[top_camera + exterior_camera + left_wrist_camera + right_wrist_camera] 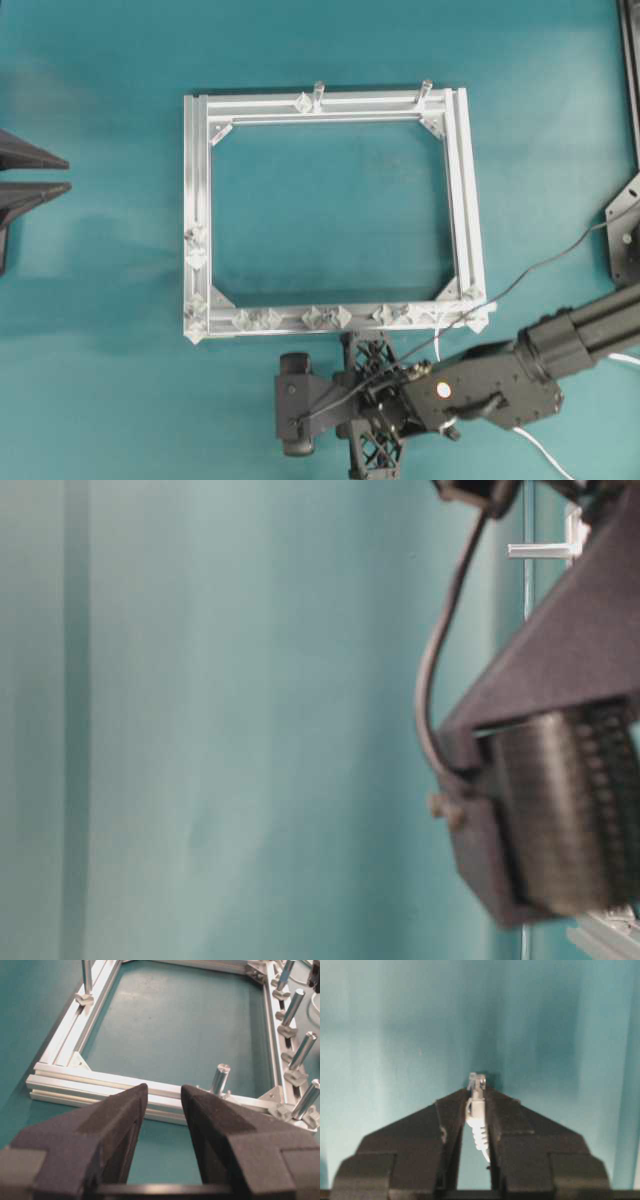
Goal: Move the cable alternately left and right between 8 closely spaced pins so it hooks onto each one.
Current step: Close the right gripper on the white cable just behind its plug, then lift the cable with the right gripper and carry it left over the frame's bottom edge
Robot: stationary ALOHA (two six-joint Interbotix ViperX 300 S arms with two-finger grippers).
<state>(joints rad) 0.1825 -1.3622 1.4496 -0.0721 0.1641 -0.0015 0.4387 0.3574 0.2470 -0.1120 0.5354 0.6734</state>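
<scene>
Overhead: the right gripper (368, 350) sits bottom centre below the aluminium frame (468, 200) with its faceted silvery pins (327, 317); the left gripper (30, 170), cut off at left, gapes.

Right wrist: jaws clamp the white cable's ribbed plug (476, 1105), pointing up-frame, cord hidden

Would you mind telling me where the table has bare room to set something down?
Bare table lies left of the frame, above it, and inside it. It is crowded along the bottom rail with its pins, where the right gripper holds the cable.
</scene>
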